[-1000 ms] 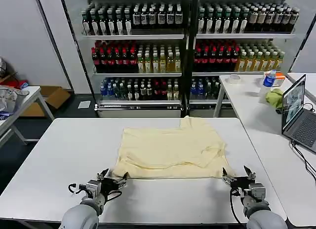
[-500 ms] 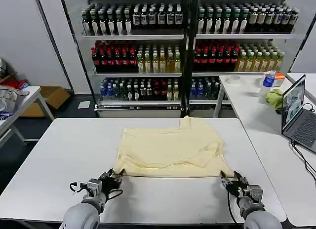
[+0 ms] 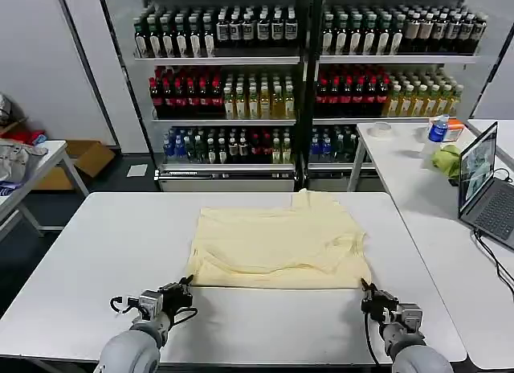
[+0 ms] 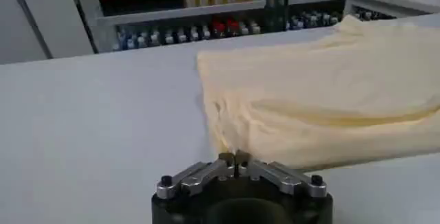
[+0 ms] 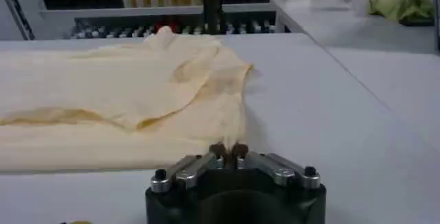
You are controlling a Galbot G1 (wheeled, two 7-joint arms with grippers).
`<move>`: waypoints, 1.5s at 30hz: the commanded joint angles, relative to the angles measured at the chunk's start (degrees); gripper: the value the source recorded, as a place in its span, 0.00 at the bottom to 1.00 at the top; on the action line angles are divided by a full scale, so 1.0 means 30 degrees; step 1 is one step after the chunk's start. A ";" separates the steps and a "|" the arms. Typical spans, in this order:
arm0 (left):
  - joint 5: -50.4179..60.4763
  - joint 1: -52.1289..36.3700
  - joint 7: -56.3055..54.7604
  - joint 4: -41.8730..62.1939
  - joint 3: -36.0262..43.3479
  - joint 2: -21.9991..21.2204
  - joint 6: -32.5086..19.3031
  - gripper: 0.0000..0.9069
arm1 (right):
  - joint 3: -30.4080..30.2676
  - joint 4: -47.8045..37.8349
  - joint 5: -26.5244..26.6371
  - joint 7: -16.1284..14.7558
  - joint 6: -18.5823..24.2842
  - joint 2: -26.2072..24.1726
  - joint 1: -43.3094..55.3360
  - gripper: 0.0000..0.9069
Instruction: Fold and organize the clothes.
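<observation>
T-shirt (image 3: 279,243), pale cream-yellow, lies on the white desk (image 3: 96,260) roughly at its middle, partly folded: an upper layer is doubled over the lower one, with soft creases running across it and a small peak of fabric at the far edge. Its near hem runs almost straight across the desk, facing the robot. Left pincer (image 3: 183,289) sits low at the near left corner of the hem; in the left wrist view (image 4: 234,163) its two fingertips are pressed together with the corner of the cloth pinched between them. Right pincer (image 3: 370,297) sits at the near right corner; in the right wrist view (image 5: 229,152) its tips are likewise closed together on the hem edge. The T-shirt stretches away from both pincers toward the far side of the desk, fabric flat between the two held corners. Behind the desk, shelves (image 3: 305,59) carry rows of bottles. A second desk (image 3: 418,180) on the right holds an open laptop (image 3: 484,188), a small green cloth (image 3: 446,160), a blue-capped bottle (image 3: 437,132) and a roll of tape (image 3: 381,129). Cardboard box (image 3: 84,157) on the floor at far left.
</observation>
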 commanded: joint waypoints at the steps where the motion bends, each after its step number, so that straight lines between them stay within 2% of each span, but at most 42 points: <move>1: 0.0008 0.1196 -0.0012 -0.1376 -0.0269 0.0009 0.0026 0.01 | 0.0109 0.1305 -0.0057 0.0011 -0.0072 0.0016 -0.0919 0.00; 12: -0.0190 0.5060 -0.0115 -0.4299 -0.1687 0.0694 -0.0053 0.01 | 0.1574 0.4436 -0.0800 0.0071 -0.0133 -0.0240 -0.4846 0.00; 22: -0.0149 0.7855 -0.0321 -0.5700 -0.2651 0.0825 -0.0321 0.00 | 0.2518 0.6862 -0.2653 -0.0020 0.0199 -0.0103 -0.9321 0.00; 33: -0.0170 0.9629 -0.0416 -0.6721 -0.3443 0.1299 -0.0254 0.01 | 0.3085 0.7767 -0.3292 0.0023 -0.0091 -0.0279 -1.0701 0.00; 34: -0.0168 0.9721 -0.0418 -0.6761 -0.3475 0.1346 -0.0252 0.01 | 0.3093 0.7762 -0.3296 0.0032 -0.0182 -0.0304 -1.0686 0.18; 35: -0.0165 0.9786 -0.0420 -0.6772 -0.3478 0.1374 -0.0249 0.03 | 0.3098 0.7763 -0.3303 0.0035 -0.0238 -0.0315 -1.0678 1.00; 36: -0.0159 0.9904 -0.0427 -0.6856 -0.3481 0.1396 -0.0245 0.10 | 0.3096 0.7774 -0.3330 0.0036 -0.0325 -0.0333 -1.0672 1.00; 37: -0.0146 0.9976 -0.0418 -0.6917 -0.3470 0.1400 -0.0236 0.22 | 0.3074 0.7807 -0.3405 0.0117 -0.0478 -0.0354 -1.0635 1.00; 39: -0.0144 1.0026 -0.0405 -0.7015 -0.3448 0.1400 -0.0145 0.93 | 0.3067 0.7839 -0.3490 0.0222 -0.0797 -0.0383 -1.0552 1.00; 40: -0.0144 1.0021 -0.0401 -0.7044 -0.3444 0.1401 -0.0080 1.00 | 0.3078 0.7841 -0.3498 0.0214 -0.0789 -0.0418 -1.0532 1.00; 45: -0.0181 0.9936 -0.0424 -0.7237 -0.3550 0.1519 0.0099 1.00 | 0.3351 0.8051 -0.3533 0.0330 -0.0602 -0.0662 -1.0404 1.00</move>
